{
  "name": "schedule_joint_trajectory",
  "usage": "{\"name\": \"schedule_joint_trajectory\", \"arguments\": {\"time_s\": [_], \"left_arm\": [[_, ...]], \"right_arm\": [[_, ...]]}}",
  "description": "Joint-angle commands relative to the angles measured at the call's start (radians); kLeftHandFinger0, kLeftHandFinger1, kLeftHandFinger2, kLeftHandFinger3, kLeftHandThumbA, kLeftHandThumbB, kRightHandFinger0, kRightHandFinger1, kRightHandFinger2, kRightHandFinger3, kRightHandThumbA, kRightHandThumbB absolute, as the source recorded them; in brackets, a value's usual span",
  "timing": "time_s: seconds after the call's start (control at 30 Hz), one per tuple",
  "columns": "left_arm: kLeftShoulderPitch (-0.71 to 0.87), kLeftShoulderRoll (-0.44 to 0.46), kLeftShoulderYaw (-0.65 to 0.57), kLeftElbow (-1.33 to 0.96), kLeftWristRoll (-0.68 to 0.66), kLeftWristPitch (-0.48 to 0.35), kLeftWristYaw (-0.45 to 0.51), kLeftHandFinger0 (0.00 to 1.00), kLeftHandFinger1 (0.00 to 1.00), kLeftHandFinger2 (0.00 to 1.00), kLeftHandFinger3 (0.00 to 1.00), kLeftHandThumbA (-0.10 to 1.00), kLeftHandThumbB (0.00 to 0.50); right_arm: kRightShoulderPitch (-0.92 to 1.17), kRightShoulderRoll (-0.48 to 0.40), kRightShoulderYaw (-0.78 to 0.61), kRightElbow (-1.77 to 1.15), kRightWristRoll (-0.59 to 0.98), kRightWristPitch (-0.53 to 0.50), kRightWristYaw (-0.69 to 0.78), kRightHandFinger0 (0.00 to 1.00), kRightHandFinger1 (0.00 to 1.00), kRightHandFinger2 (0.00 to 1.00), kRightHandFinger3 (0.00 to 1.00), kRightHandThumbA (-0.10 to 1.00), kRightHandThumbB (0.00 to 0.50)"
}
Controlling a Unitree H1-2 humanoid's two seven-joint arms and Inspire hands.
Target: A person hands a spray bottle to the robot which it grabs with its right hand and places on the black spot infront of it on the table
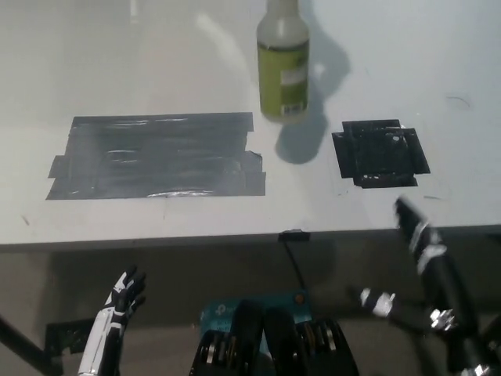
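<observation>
White table [156, 63], spray bottle [283, 66] upright (beside black spot [380, 153])

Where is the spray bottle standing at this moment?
In the head view the spray bottle stands upright on the white table, top centre, between the grey tape patch and the black spot, on neither of them.

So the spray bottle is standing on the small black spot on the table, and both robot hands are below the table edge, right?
Not quite. In the head view the spray bottle stands on bare table, up and left of the small black spot. Both hands are below the edge, as you said.
</observation>
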Motion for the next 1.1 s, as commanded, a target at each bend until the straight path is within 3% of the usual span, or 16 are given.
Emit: {"name": "schedule_joint_trajectory", "arguments": {"time_s": [0.0,0.1,0.17,0.23,0.3,0.4,0.53,0.6,0.77,0.87,1.07], "left_arm": [[-0.009,-0.001,-0.006,-0.028,0.0,-0.035,-0.005,1.0,1.0,1.0,1.0,0.99,0.086],[-0.006,-0.001,-0.008,-0.025,0.003,-0.038,-0.005,1.0,1.0,1.0,1.0,0.99,0.068],[-0.005,-0.001,-0.008,-0.028,0.005,-0.032,-0.004,1.0,1.0,1.0,1.0,0.99,0.082],[-0.007,-0.002,-0.008,-0.031,0.003,-0.027,-0.005,1.0,1.0,1.0,1.0,0.99,0.07],[-0.005,-0.003,-0.005,-0.034,-0.004,-0.026,-0.005,1.0,1.0,1.0,1.0,0.99,0.069],[-0.005,-0.003,-0.006,-0.035,0.001,-0.025,-0.004,1.0,1.0,1.0,1.0,0.99,0.066],[-0.005,-0.004,-0.007,-0.033,0.0,-0.027,-0.005,1.0,1.0,1.0,1.0,0.98,0.059],[-0.003,-0.004,-0.008,-0.039,0.009,-0.022,-0.002,1.0,1.0,1.0,1.0,0.98,0.056],[0.0,-0.005,-0.007,-0.043,-0.007,-0.025,-0.009,1.0,1.0,1.0,1.0,0.94,0.054],[-0.002,-0.006,-0.007,-0.047,-0.003,-0.02,-0.005,1.0,1.0,1.0,1.0,0.94,0.065],[-0.004,-0.003,-0.008,-0.048,0.007,-0.021,-0.004,1.0,1.0,1.0,1.0,0.97,0.053]], "right_arm": [[-0.199,-0.022,-0.054,-0.077,0.025,0.151,-0.009,1.0,1.0,1.0,1.0,1.0,0.351],[-0.308,-0.033,-0.085,-0.013,0.097,0.243,0.011,1.0,1.0,1.0,1.0,1.0,0.37],[-0.378,-0.044,-0.091,0.071,0.093,0.24,0.017,1.0,1.0,1.0,1.0,1.0,0.409],[-0.442,-0.057,-0.09,0.14,0.087,0.261,0.025,1.0,1.0,1.0,1.0,1.0,0.398],[-0.522,-0.061,-0.078,0.226,0.077,0.285,0.032,1.0,1.0,1.0,1.0,1.0,0.454],[-0.614,-0.061,-0.052,0.311,0.052,0.352,0.037,1.0,1.0,1.0,1.0,1.0,0.494],[-0.702,-0.042,-0.044,0.415,0.07,0.384,0.044,1.0,1.0,1.0,1.0,1.0,0.496],[-0.744,-0.027,-0.047,0.492,0.082,0.374,0.043,1.0,1.0,1.0,1.0,1.0,0.469],[-0.848,0.022,-0.085,0.699,0.147,0.322,0.054,1.0,1.0,1.0,1.0,1.0,0.492],[-0.899,0.036,-0.077,0.769,0.133,0.331,0.048,1.0,1.0,1.0,1.0,1.0,0.47],[-0.961,0.06,-0.072,0.864,0.13,0.308,0.043,1.0,1.0,1.0,1.0,0.98,0.48]]}}
